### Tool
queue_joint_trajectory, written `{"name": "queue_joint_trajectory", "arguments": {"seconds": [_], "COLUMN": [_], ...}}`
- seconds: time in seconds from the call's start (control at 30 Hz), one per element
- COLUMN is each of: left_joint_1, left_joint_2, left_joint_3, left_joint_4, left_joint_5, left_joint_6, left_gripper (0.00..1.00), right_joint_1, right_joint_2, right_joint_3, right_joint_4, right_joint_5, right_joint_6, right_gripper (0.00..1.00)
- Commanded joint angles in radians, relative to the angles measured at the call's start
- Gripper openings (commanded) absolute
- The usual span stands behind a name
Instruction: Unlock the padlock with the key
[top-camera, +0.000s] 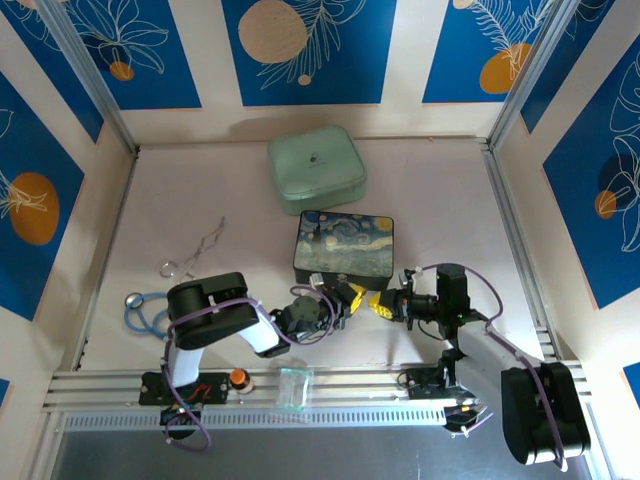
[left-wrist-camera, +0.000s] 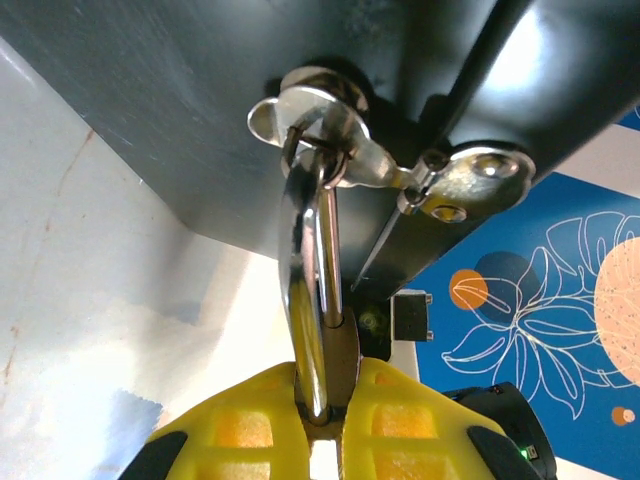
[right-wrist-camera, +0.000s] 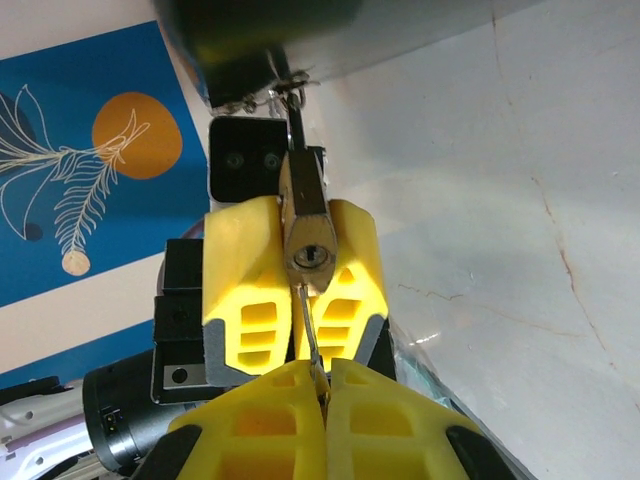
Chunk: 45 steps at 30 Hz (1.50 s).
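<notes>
The small brass padlock (right-wrist-camera: 311, 250) hangs by its silvery shackle (left-wrist-camera: 308, 290) from the latch ring (left-wrist-camera: 312, 108) on the dark painted box (top-camera: 345, 245). My left gripper (left-wrist-camera: 325, 440) is shut on the padlock's body, its yellow fingers (right-wrist-camera: 243, 275) on either side, and the keyhole faces the right wrist camera. My right gripper (right-wrist-camera: 322, 392) is shut on the thin grey key (right-wrist-camera: 311, 330). The key's tip touches the padlock's face just below the keyhole, outside the slot. From above, the left gripper (top-camera: 349, 297) and right gripper (top-camera: 384, 305) meet at the box's front edge.
A mint-green case (top-camera: 317, 168) lies behind the box. A looped wire piece (top-camera: 195, 255) and a blue cord with a round ring (top-camera: 143, 308) lie at the left. A clear plastic bag (top-camera: 293, 388) rests on the front rail.
</notes>
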Motion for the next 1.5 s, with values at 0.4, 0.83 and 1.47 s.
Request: {"name": "queue_joint_trajectory", "arguments": {"seconds": [0.4, 0.83, 1.47], "left_joint_1": [0.004, 0.003, 0.000], "left_joint_2": [-0.035, -0.039, -0.026], "left_joint_3": [0.006, 0.014, 0.028], "left_joint_4": [0.086, 0.086, 0.086], "left_joint_5": [0.012, 0.015, 0.018], "left_joint_6": [0.014, 0.020, 0.018], "left_gripper": [0.00, 0.00, 0.00], "right_joint_1": [-0.035, -0.029, -0.005], "right_joint_2": [-0.033, -0.018, 0.008], "right_joint_3": [-0.004, -0.005, -0.007], "right_joint_4": [0.003, 0.008, 0.027], "right_joint_5": [0.046, 0.042, 0.058], "right_joint_6": [0.034, 0.026, 0.025], "right_gripper": [0.00, 0.00, 0.00]}}
